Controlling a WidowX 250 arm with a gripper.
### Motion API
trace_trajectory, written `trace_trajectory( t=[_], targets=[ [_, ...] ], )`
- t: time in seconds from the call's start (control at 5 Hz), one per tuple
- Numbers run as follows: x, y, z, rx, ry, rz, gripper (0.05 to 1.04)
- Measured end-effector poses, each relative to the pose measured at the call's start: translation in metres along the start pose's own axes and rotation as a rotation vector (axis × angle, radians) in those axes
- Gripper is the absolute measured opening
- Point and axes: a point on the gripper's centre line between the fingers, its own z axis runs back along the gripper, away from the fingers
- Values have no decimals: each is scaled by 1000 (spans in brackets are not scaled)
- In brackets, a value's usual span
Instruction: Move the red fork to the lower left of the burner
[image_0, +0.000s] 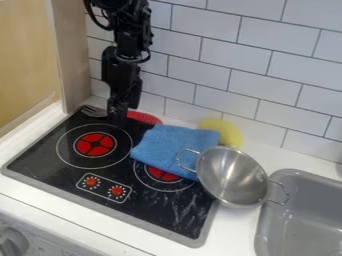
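Jaws straddle or sit just over the red fork (144, 118) at the back left of the stovetop (50, 161), its tines toward the rear corner and its handle on the other side; whether they are clenched on it or released, I cannot tell. The black arm (123, 67) comes down from the top edge and hides the middle of the fork.

The likeliest failure is a weak pinch: a thin, flat utensil could slip or pivot on lifting, because little of it can be gripped. The handle's end is close to the blue cloth (175, 145), so a sideways drag could snag or ruck it, and the cloth might nudge the metal pan (232, 176), whose loop handle overlaps it. Lifting straight up first would lower that risk. Swinging the tines near the wooden panel (73, 55) could knock them askew. Last, carried too short, the fork could land across the left burner (95, 145) rather than at its lower left.
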Motion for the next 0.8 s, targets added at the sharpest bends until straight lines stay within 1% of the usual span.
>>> trace_trajectory(
  t=[0.2,0.4,0.6,0.8],
  targets=[
    [1,0,-2,7,-7,16,999],
    [1,-3,-2,2,-8,20,941],
    [-1,-7,-2,-23,-29,21,630],
    [-1,-7,-2,-25,-28,19,344]
  ],
)
